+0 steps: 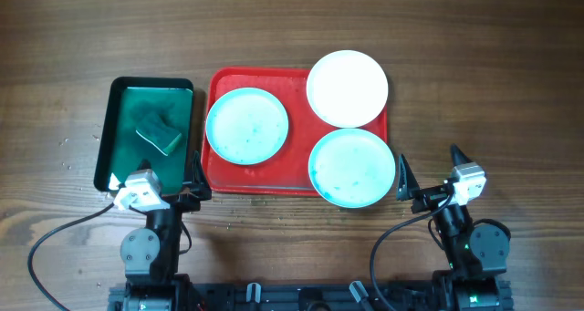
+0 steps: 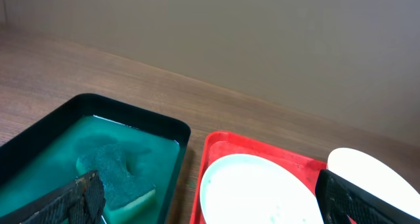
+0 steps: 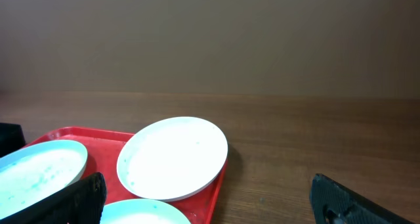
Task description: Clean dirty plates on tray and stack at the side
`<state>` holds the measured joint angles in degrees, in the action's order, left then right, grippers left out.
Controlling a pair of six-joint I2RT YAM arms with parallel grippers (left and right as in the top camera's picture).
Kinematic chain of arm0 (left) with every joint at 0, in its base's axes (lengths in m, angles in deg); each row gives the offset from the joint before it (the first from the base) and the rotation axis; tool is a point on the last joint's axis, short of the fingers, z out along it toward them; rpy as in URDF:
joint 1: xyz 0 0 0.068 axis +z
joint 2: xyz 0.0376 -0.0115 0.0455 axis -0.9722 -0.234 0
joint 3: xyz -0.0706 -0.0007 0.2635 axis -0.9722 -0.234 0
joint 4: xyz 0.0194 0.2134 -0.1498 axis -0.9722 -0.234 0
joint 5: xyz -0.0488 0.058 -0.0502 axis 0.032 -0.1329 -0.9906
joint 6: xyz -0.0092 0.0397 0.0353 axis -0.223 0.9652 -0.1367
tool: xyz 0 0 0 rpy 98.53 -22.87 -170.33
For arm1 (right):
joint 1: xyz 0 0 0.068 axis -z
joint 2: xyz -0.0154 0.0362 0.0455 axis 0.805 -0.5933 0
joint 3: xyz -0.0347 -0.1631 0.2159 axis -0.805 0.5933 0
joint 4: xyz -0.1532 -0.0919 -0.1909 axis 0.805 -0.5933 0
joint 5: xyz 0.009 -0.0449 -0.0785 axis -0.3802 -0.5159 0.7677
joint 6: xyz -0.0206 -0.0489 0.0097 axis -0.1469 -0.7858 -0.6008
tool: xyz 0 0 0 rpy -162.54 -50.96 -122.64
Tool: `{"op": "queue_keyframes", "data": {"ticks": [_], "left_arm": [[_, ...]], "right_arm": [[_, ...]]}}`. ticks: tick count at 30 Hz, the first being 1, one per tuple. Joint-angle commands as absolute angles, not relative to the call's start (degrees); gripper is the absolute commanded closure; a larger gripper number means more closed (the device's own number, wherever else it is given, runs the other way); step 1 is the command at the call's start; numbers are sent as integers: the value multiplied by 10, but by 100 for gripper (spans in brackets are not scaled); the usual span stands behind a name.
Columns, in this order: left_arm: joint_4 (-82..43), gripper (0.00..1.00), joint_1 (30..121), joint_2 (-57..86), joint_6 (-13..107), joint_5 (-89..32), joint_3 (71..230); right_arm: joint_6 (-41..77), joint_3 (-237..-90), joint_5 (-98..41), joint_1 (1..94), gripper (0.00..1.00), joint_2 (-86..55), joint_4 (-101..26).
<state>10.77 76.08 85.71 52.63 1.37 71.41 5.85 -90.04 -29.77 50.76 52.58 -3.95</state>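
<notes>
With left gripper [image 1: 155, 174] and right gripper [image 1: 429, 170] both spread wide and empty, your left sits nearer the green sponge [image 1: 158, 131], dead ahead in the black-rimmed green tray [image 1: 103, 138], beside the red plastic tray [image 1: 297, 170] bearing two teal-filmed round white plates [image 1: 246, 126] [image 1: 351, 167].

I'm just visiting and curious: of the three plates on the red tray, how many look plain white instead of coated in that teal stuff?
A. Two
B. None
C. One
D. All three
C: only the far-right plate is plain white, while the left plate and the near-right plate on the red tray carry a pale teal film with darker specks.
</notes>
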Motion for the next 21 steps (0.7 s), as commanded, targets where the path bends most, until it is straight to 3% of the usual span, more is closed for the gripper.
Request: {"op": "queue_keyframes", "data": {"ticks": [1,21], "left_arm": [[109,0,768,863,536,23,711],[125,0,768,863,536,30,718]], "right_arm": [[55,-900,-305,506,0,523,-36],[56,-900,-340,506,0,523,-3]]}}
